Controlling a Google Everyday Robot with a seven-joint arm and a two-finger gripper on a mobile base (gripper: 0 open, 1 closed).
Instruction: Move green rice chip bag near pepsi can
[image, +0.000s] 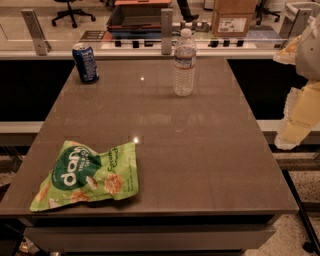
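The green rice chip bag lies flat at the table's front left corner, its dark-green round logo facing up. The pepsi can stands upright at the far left corner of the table. My gripper hangs at the right edge of the view, beyond the table's right side, well apart from both the bag and the can. It holds nothing that I can see.
A clear plastic water bottle stands upright at the far middle of the brown table. A glass rail with metal posts runs behind the far edge. Cardboard boxes and office chairs stand beyond it.
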